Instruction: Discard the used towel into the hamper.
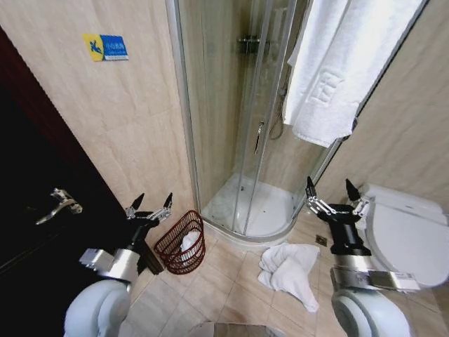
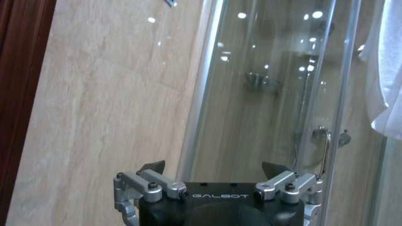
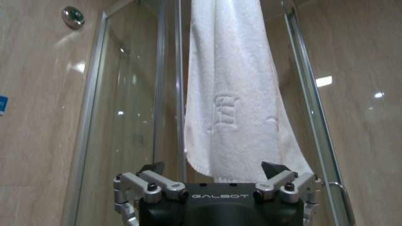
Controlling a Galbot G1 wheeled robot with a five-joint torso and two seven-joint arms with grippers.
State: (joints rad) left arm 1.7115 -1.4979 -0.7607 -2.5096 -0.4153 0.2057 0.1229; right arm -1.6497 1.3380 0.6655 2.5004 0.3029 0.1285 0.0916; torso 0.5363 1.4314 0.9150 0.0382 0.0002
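Observation:
A crumpled white towel [image 1: 289,270] lies on the tiled floor in front of the shower, between the hamper and the toilet. The hamper [image 1: 181,242], a small reddish-brown open-weave basket, stands by the wall left of the shower, with something white inside it. My left gripper [image 1: 153,199] [image 2: 213,167] is open and raised just above and left of the hamper. My right gripper [image 1: 330,184] [image 3: 213,165] is open, held up above and right of the floor towel, facing a second white towel [image 1: 337,63] [image 3: 236,94] that hangs over the shower frame.
A curved glass shower cabin [image 1: 238,126] fills the corner ahead. A white toilet [image 1: 407,235] stands at the right, close to my right arm. A dark door with a metal handle [image 1: 59,203] is at the left. Beige tiled walls surround the space.

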